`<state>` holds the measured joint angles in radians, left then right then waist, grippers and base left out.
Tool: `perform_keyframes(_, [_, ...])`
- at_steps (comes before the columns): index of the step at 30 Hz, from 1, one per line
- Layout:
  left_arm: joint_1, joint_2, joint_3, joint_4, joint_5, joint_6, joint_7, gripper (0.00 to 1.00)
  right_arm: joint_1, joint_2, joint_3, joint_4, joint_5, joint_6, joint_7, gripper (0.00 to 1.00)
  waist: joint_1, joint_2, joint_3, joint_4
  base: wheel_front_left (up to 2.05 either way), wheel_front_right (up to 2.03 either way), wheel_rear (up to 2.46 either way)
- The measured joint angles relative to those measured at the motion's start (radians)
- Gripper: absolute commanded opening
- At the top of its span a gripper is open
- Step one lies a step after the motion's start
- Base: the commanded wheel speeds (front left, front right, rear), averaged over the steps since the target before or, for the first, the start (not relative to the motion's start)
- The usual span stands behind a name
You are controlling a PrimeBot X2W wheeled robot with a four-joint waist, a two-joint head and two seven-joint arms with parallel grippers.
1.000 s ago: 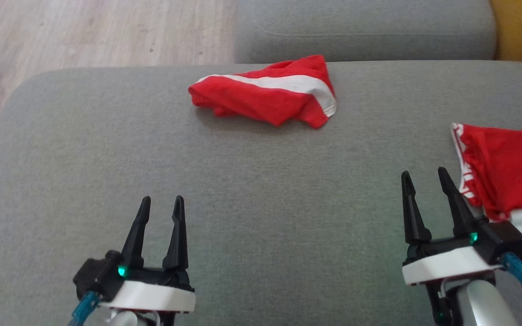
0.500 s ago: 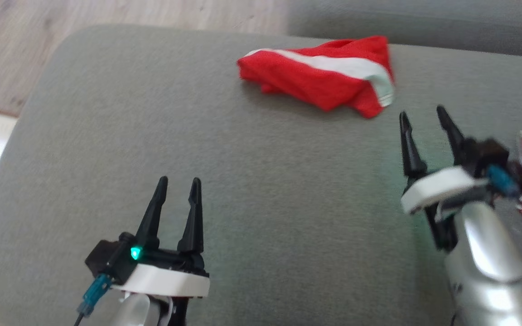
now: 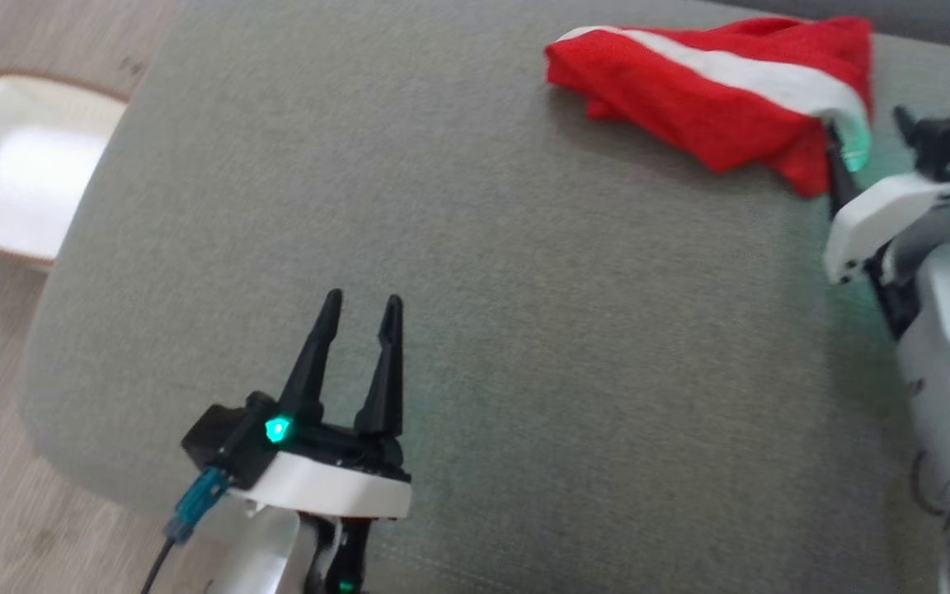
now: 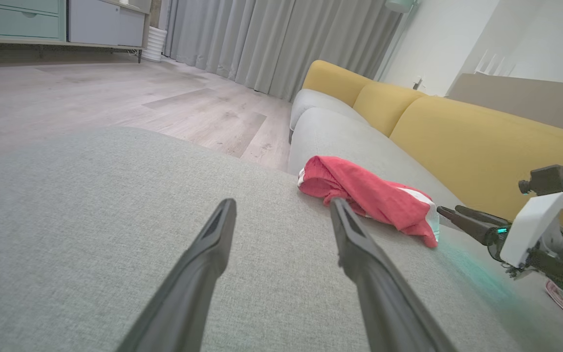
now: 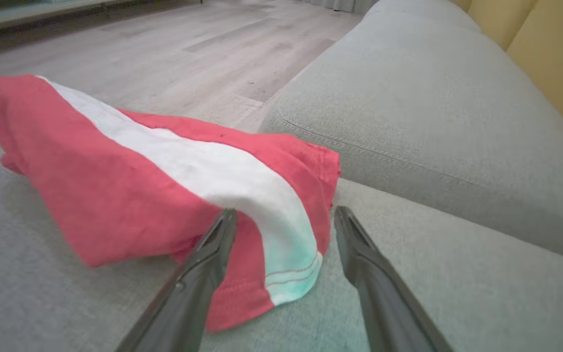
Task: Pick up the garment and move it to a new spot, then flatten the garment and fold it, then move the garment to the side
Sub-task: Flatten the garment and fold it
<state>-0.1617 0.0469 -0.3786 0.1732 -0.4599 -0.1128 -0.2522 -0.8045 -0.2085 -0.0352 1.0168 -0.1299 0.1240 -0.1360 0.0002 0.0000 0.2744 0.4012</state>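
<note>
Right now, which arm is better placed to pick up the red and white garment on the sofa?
The right arm. The right gripper is open with its fingertips at the near corner of the garment. The left gripper, also open, hangs over bare cushion, well apart from the cloth.

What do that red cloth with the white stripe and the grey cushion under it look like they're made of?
The crumpled red garment with a white stripe looks like a soft, matte knit, perhaps cotton: it slumps in loose folds and has a stitched hem. The grey seat cushion looks like matte woven upholstery cloth, with a fine, even grain and no shine.
</note>
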Motion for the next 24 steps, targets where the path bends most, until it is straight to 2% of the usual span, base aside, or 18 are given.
perform_keyframes(4, [-0.018, -0.001, -0.024, 0.0, -0.019, 0.009, 0.0, 1.0, -0.063, -0.039, 0.021, 0.077, -0.07, 0.0, -0.007, 1.0, 0.0, 0.0, 0.029, 0.038, 0.0, 0.0, 0.0])
perform_keyframes(8, [-0.024, -0.001, -0.042, -0.008, -0.035, 0.016, 0.0, 1.0, -0.107, -0.049, 0.053, 0.151, -0.108, 0.0, -0.007, 1.0, 0.0, 0.0, 0.053, 0.065, 0.0, 0.0, 0.0])
perform_keyframes(9, [-0.024, -0.001, -0.043, -0.009, -0.035, 0.017, 0.0, 1.0, -0.116, -0.051, 0.057, 0.167, -0.109, 0.0, -0.007, 0.47, 0.0, 0.0, 0.057, 0.069, 0.0, 0.0, 0.0])
perform_keyframes(10, [-0.024, -0.001, -0.043, -0.009, -0.035, 0.017, 0.0, 1.0, -0.124, -0.051, 0.059, 0.18, -0.109, 0.0, -0.007, 0.0, 0.0, 0.0, 0.061, 0.072, 0.0, 0.0, 0.0])
perform_keyframes(18, [-0.033, -0.001, -0.037, -0.007, -0.034, 0.025, 0.0, 1.0, -0.153, -0.043, 0.069, 0.22, -0.125, 0.0, -0.076, 0.0, -0.0001, 0.0, 0.055, 0.041, 0.0, 0.0, 0.0])
perform_keyframes(24, [-0.036, -0.001, 0.001, 0.006, -0.012, 0.025, 0.0, 1.0, -0.126, 0.031, 0.128, 0.187, -0.119, 0.0, -0.112, 0.0, -0.0002, 0.0, 0.006, -0.019, 0.0, 0.0, 0.0])
